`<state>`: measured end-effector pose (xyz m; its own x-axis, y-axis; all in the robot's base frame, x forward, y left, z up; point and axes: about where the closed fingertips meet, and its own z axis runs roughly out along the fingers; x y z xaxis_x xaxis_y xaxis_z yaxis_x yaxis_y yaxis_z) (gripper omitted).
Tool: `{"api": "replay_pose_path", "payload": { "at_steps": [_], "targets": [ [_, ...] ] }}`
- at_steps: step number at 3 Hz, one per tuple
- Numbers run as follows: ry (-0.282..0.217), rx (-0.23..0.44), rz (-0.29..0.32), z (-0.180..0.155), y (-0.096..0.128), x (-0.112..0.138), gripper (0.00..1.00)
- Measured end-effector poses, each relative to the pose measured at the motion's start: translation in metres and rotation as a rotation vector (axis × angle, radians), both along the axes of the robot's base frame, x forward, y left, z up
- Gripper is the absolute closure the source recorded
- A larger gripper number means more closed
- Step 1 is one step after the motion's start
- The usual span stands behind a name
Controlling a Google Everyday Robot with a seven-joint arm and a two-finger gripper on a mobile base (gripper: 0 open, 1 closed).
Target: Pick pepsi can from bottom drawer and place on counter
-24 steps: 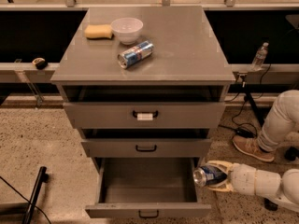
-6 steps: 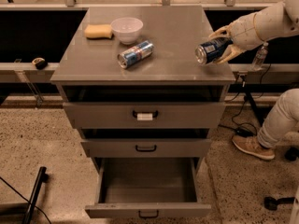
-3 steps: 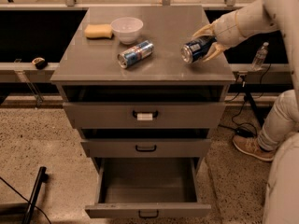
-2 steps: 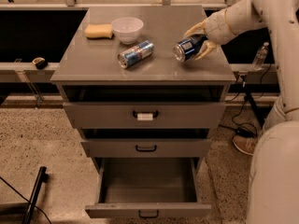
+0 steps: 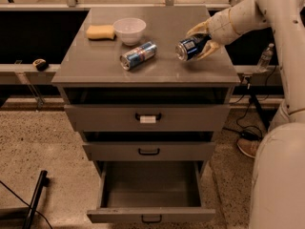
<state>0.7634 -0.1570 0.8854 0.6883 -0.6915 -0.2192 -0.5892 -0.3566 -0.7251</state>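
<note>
I judge the task nearly done: my gripper (image 5: 202, 38) is opening around the pepsi can (image 5: 188, 48), which is tilted low over the right side of the counter (image 5: 157, 73), while the bottom drawer (image 5: 150, 215) stands open without it, so only finishing the release remains.

The pepsi can (image 5: 189, 47), dark blue with a silver top, is tipped nearly onto its side over the right part of the surface (image 5: 162, 73), its top pointing left. The end effector (image 5: 197, 44) is opening around it there, one finger above the can and one below. Whether the can touches the surface cannot be told. Well below the surface, the bottom drawer (image 5: 150, 215), grey with a small black handle, stands pulled open.
</note>
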Motion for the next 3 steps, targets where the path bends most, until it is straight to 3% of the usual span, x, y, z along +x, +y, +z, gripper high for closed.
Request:
{"api": "replay_pose_path", "payload": {
  "at_steps": [1, 2, 3],
  "targets": [
    [0.000, 0.000, 0.000, 0.0000, 0.0000, 0.0000, 0.11],
    [0.000, 0.000, 0.000, -0.0001, 0.0001, 0.0000, 0.00],
    [0.000, 0.000, 0.000, -0.0001, 0.0001, 0.0000, 0.00]
  ]
}}
